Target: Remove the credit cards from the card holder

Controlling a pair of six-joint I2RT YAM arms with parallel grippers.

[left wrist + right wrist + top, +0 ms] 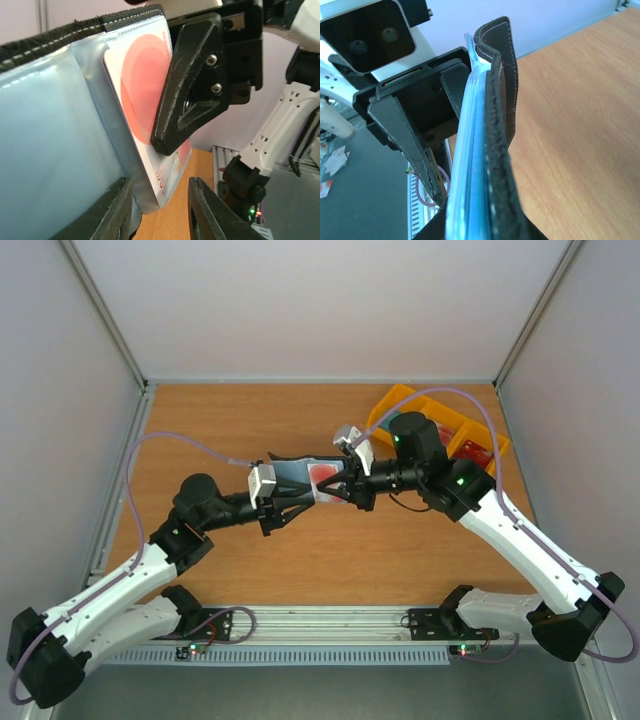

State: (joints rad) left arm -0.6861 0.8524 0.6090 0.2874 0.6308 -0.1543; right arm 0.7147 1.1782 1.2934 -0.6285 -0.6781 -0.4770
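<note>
Currently both arms are reaching in from the near edge and meeting over the middle of the table (300, 560). The card holder (50, 125) is hanging in the air between them, off the wood.

The left gripper (159, 192) is sitting partly open, with its two fingers either side of the holder's lower corner. One finger is lying against the grey-blue plastic. The other looks to be standing just off the card edge with a small gap, though the angle is poor, so a firm pinch is not showing.

The right gripper (347, 488) is clamping shut on the card holder from the opposite end. In the left wrist view one of its black fingers (192, 85) is pressing flat on the credit card (135, 85). That card is white with a big red circle, and it is lying in the open holder's clear pocket with its lower corner poking out past the pocket edge.

In the right wrist view the holder is showing edge-on. Its dark stitched rim and black tab (505, 75) are curling over at the top.

Farther back at the right, the yellow tray (400, 400) is sitting on the table, partly behind the right arm. Something red (478, 453) is lying in a compartment at its right end, too small to identify.
</note>
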